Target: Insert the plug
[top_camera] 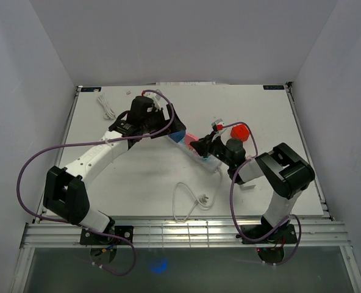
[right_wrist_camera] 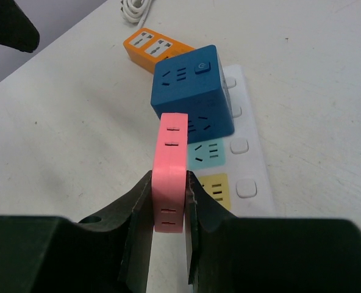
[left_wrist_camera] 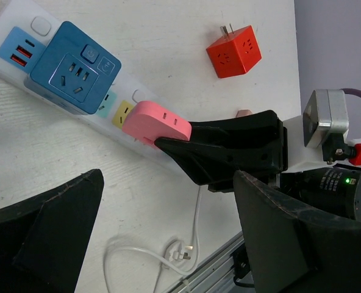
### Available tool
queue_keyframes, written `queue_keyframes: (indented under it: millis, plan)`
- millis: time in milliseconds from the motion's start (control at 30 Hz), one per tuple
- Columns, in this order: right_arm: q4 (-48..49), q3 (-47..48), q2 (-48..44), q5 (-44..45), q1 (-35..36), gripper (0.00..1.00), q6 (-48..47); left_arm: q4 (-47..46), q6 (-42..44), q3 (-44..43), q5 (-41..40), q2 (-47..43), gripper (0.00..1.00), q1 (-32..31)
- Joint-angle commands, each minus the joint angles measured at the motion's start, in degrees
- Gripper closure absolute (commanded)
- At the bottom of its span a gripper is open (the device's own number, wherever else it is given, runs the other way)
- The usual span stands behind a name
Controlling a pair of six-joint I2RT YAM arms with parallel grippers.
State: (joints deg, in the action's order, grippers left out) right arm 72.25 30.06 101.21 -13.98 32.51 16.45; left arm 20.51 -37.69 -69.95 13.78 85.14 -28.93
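Centre frame: black right gripper (left_wrist_camera: 179,145) clamps flat pink plastic adapter (left_wrist_camera: 156,124) over white power strip (left_wrist_camera: 128,85), just beside seated blue cube adapter (left_wrist_camera: 74,68). Upper right, well apart: red cube adapter (left_wrist_camera: 232,52).

Robotics lab: white-walled enclosure (top_camera: 186,43), aluminium rails (top_camera: 180,233).

You've got the cube adapter (right_wrist_camera: 189,101) seated on the power strip (right_wrist_camera: 253,166), flat plug (right_wrist_camera: 172,165) just near-right of it; loose cube (top_camera: 241,132) farther right, cable (top_camera: 203,198) at near edge.

White arms (top_camera: 98,155), purple cables (top_camera: 19,177) — right claw (right_wrist_camera: 168,183) black.
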Motion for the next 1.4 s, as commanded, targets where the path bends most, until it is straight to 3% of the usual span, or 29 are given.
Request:
queue_keyframes:
  millis: [0,233,767,1367]
  plan:
    - [12.6,1.5,1.3,-1.3,-1.0,0.92,2.1,-1.6,1.7,-0.6,1.1,0.2,0.02,0.2]
    - [21.6,1.7,6.0,-3.2,-3.1,0.92,6.5,-1.8,1.7,-0.7,1.5,1.6,0.02,0.2]
    - [28.3,3.5,8.0,-6.6,-5.4,0.92,9.2,-2.3,2.5,-0.7,2.7,2.7,0.02,0.2]
    - [25.7,6.6,5.4,-8.8,-6.5,0.92,8.5,2.9,1.7,-8.0,1.8,8.9,0.02,1.3]
